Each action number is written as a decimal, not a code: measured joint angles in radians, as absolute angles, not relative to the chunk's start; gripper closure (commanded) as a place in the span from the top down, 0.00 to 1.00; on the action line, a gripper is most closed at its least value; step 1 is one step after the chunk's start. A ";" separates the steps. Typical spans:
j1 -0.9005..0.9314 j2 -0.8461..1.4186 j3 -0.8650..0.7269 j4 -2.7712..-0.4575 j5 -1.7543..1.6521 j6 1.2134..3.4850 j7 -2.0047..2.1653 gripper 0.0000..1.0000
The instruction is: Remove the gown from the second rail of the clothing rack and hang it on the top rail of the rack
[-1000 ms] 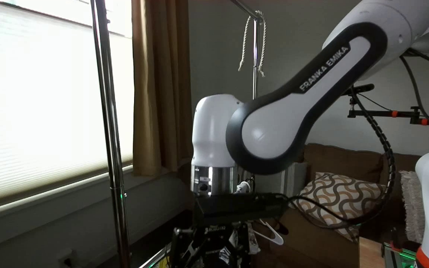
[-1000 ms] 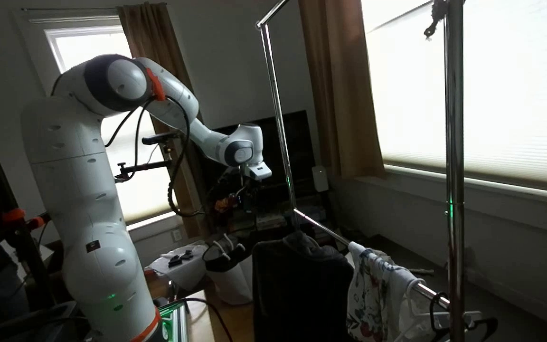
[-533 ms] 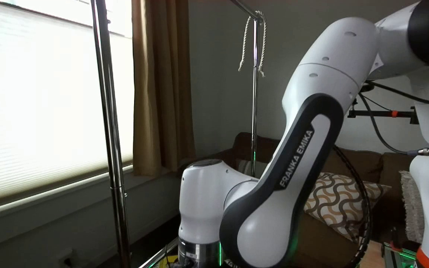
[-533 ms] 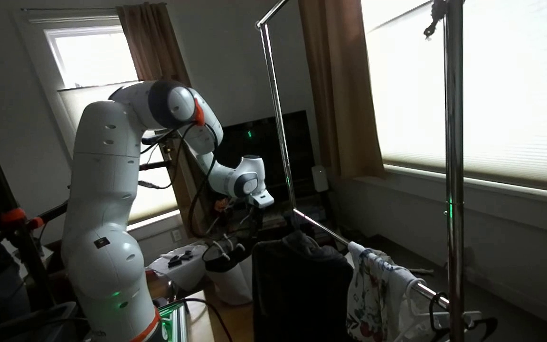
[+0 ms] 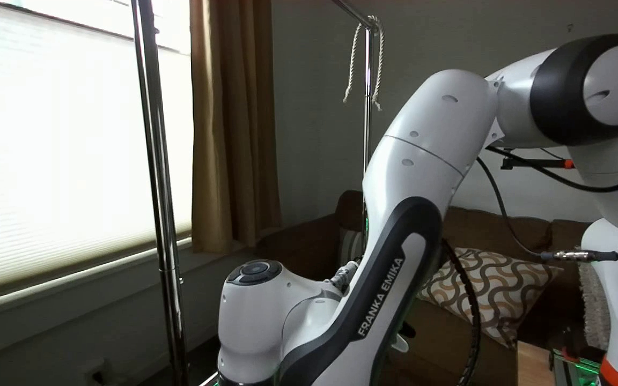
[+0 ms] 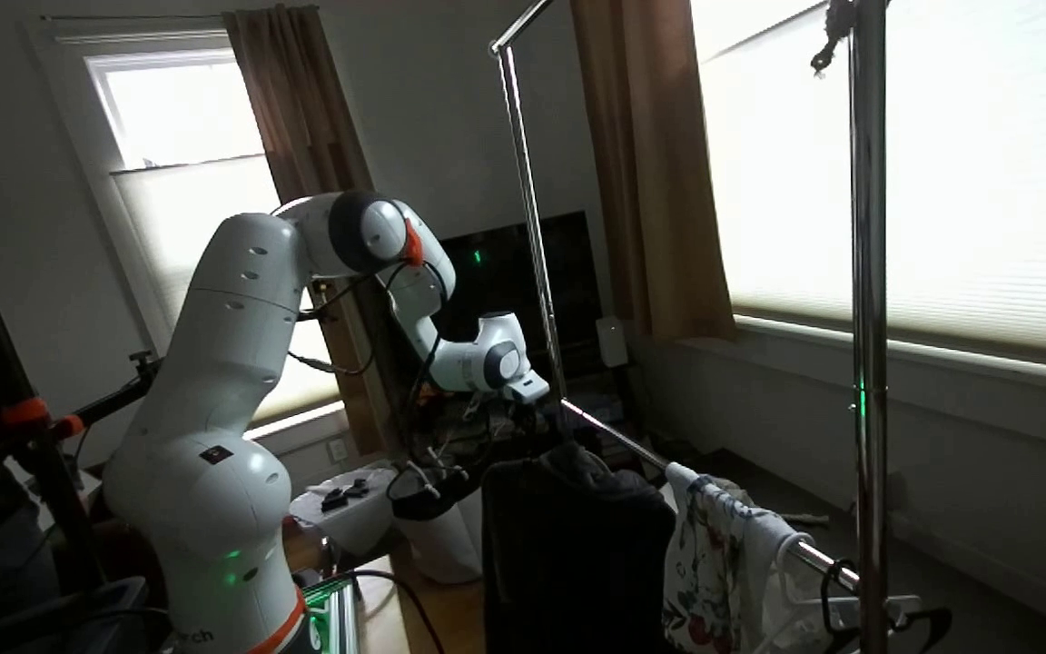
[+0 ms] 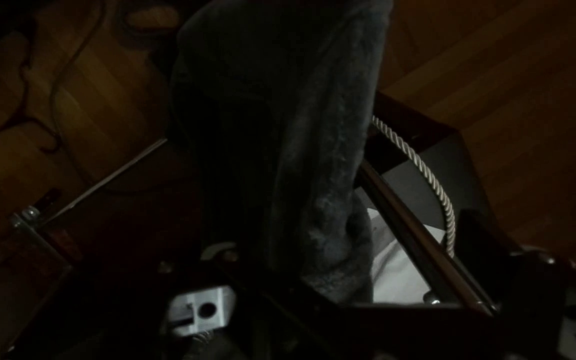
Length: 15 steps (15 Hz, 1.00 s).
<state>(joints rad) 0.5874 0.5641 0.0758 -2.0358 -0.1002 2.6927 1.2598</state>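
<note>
The gown, a dark grey fuzzy garment (image 6: 577,545), hangs near the far end of the second rail (image 6: 627,443) of the chrome rack. It fills the middle of the wrist view (image 7: 333,190). The top rail (image 6: 523,23) runs well above it and bears no garment in the part in view. My gripper (image 6: 526,422) is dark and small, just behind the gown near the rack's far post. In the wrist view the gripper's dark finger parts (image 7: 368,280) stand far apart, with the gown showing between and beyond them. The gown's hanger hook is hidden in the dark.
A floral garment (image 6: 709,554), a white hanger (image 6: 791,590) and a black hanger (image 6: 836,604) hang farther along the second rail. Chrome posts (image 6: 868,318) stand at the rack's ends. A rope-handled bag (image 6: 437,536) is beside the gown. A rope (image 5: 352,64) hangs at a top corner.
The arm has come down and forward, bringing the gripper lower and nearer the rack. The gripper has dropped out of an exterior view's bottom edge. The gown and other garments have not moved.
</note>
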 measured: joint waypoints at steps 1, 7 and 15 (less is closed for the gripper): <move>0.599 0.590 0.061 -2.011 -0.106 2.692 1.260 0.65; 0.667 0.682 -0.009 -1.950 -0.109 2.645 1.290 0.29; 0.736 0.662 -0.076 -1.950 -0.152 2.625 1.368 0.02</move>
